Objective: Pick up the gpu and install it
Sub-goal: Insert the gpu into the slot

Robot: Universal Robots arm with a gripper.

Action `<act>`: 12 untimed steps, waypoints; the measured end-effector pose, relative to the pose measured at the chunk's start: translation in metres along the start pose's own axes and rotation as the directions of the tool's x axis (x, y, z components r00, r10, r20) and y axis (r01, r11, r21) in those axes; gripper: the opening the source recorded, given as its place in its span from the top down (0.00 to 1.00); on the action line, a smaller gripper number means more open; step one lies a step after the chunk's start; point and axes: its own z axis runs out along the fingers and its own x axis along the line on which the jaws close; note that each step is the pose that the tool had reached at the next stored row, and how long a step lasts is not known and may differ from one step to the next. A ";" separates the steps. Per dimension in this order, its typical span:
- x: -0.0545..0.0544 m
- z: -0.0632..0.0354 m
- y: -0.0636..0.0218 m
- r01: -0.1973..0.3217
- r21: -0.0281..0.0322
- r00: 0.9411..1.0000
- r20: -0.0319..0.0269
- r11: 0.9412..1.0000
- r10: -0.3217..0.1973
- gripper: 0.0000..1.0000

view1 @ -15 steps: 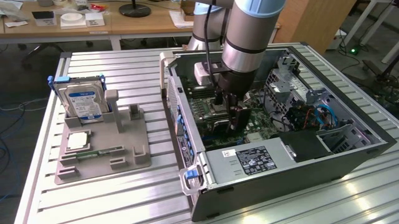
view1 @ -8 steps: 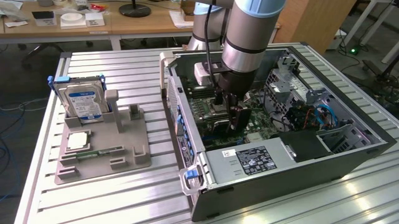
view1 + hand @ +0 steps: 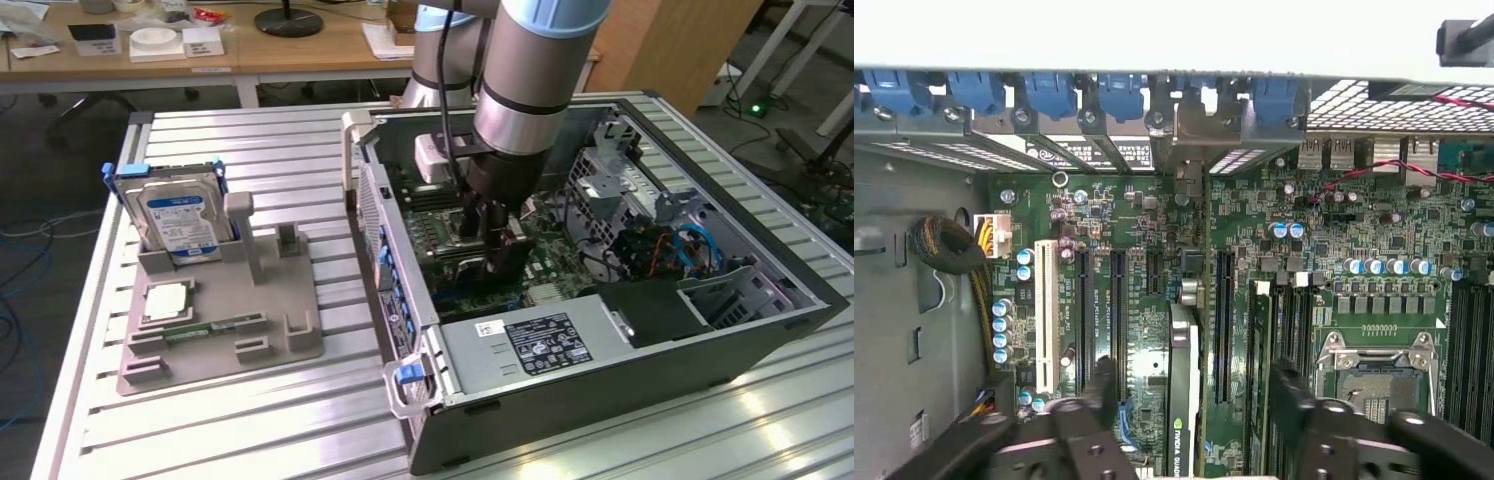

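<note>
gpu [image 3: 1181, 400] is standing edge-on in its motherboard [image 3: 1134, 250] slot, gripper [image 3: 1194, 420] jaws parted either side (looks let go), so install's basically wrapping up.

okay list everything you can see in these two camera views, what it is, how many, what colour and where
computer case: one, dark grey, open, on the exterior view's right of the table
motherboard: one, green, inside the case
gpu: one, black face, standing on edge in a motherboard slot, between the gripper fingers
power supply: one, silver with black label, at the case's near end
hard drive: one, silver with blue label, upright in the grey fixture
fixture: one, grey, on the exterior view's left of the case
memory stick: one, green, lying in the fixture
table: one, slatted aluminium, under everything
arm: one, silver and pale blue, reaching down into the case
gripper: one, black, astride the gpu
</note>
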 end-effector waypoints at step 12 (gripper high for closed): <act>0.000 -0.0077 0.0001 0.000 0.000 1.000 0.000 1.000 0.000 0.45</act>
